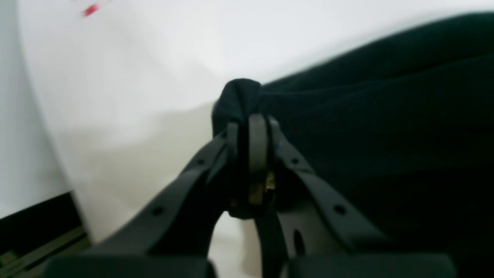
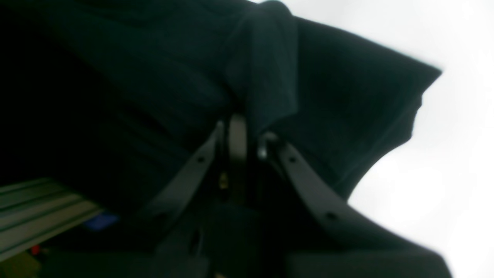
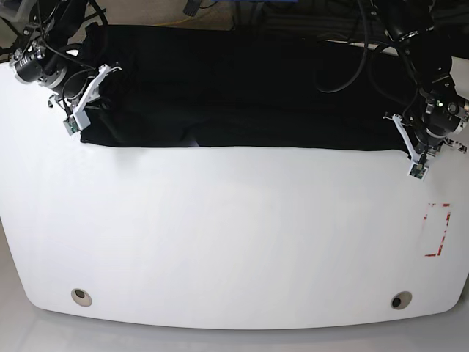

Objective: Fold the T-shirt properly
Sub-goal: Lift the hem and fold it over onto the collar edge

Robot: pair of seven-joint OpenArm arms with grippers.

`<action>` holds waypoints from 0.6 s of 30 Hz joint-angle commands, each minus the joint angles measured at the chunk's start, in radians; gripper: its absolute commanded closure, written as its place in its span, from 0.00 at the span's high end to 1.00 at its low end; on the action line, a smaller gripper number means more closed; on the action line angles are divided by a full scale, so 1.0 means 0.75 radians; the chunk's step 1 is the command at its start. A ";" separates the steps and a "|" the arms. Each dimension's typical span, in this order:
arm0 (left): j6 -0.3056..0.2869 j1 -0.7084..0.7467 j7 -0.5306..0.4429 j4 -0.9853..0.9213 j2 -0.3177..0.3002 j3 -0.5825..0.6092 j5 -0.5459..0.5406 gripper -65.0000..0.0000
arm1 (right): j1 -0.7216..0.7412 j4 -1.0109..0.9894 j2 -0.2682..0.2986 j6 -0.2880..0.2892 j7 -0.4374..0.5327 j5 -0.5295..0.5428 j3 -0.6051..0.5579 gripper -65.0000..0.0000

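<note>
Both grippers (image 1: 249,119) (image 2: 239,127) clamped on T-shirt (image 3: 242,95), long axis left-right along table's (image 3: 234,235) far edge.

A white table (image 3: 234,242) with rounded corners was seen. The black T-shirt (image 3: 242,88) was spread across its far edge, and a red outlined rectangle (image 3: 437,229) was marked near one side.
</note>
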 commanded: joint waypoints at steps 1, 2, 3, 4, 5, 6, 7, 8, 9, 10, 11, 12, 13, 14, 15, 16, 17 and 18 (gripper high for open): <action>0.003 0.018 0.028 0.040 -0.019 -0.004 0.010 0.00 | -0.025 0.023 0.019 0.001 0.016 0.023 0.010 0.00; 0.003 0.026 0.038 0.042 -0.019 -0.004 0.010 0.00 | -0.040 0.023 0.019 0.001 0.016 0.025 0.012 0.00; 0.003 0.034 0.042 0.042 -0.019 -0.004 0.010 0.00 | -0.050 0.023 0.017 0.001 0.016 0.027 0.012 0.00; 0.003 0.051 0.052 0.042 -0.021 -0.004 0.012 0.00 | -0.064 0.023 0.017 0.001 0.016 0.027 0.012 0.00; 0.003 0.065 0.058 0.042 -0.029 -0.002 0.012 0.00 | -0.074 0.023 0.017 0.001 0.016 0.027 0.012 0.00; 0.003 0.083 0.060 0.042 -0.039 -0.002 0.008 0.00 | -0.085 0.023 0.017 0.001 0.016 0.027 0.012 0.00; 0.003 0.102 0.060 0.042 -0.050 -0.002 0.006 0.00 | -0.097 0.023 0.017 0.001 0.016 0.027 0.012 0.00; 0.003 0.120 0.060 0.040 -0.058 0.000 0.006 0.00 | -0.107 0.023 0.017 0.001 0.016 0.027 0.012 0.00; 0.003 0.133 0.058 0.037 -0.058 0.002 0.006 0.00 | -0.115 0.021 0.017 0.001 0.016 0.025 0.012 0.00; 0.003 0.145 0.056 0.037 -0.060 0.002 0.006 0.00 | -0.119 0.019 0.017 0.001 0.016 0.023 0.012 0.00; 0.003 0.155 0.056 0.037 -0.060 0.002 0.008 0.00 | -0.123 0.019 0.017 0.001 0.016 0.023 0.012 0.00; 0.003 0.165 0.058 0.037 -0.062 0.002 0.008 0.01 | -0.130 0.017 0.017 0.001 0.016 0.023 0.012 0.00; 0.003 0.175 0.058 0.037 -0.068 0.002 0.010 0.02 | -0.138 0.017 0.017 0.001 0.016 0.021 0.012 0.00; 0.003 0.188 0.058 0.035 -0.076 0.002 0.010 0.06 | -0.148 0.017 0.017 0.001 0.016 0.021 0.012 0.03; 0.003 0.198 0.058 0.033 -0.084 0.002 0.010 0.12 | -0.158 0.017 0.014 0.001 0.016 0.021 0.012 0.10; 0.003 0.204 0.058 0.033 -0.084 0.002 0.010 0.17 | -0.164 0.017 0.014 0.001 0.016 0.023 0.012 0.17; 0.003 0.204 0.058 0.033 -0.087 0.002 0.010 0.23 | -0.173 0.017 0.014 0.001 0.016 0.023 0.012 0.26; 0.003 0.206 0.058 0.033 -0.089 0.002 0.010 0.31 | -0.183 0.017 0.014 0.001 0.016 0.021 0.012 0.37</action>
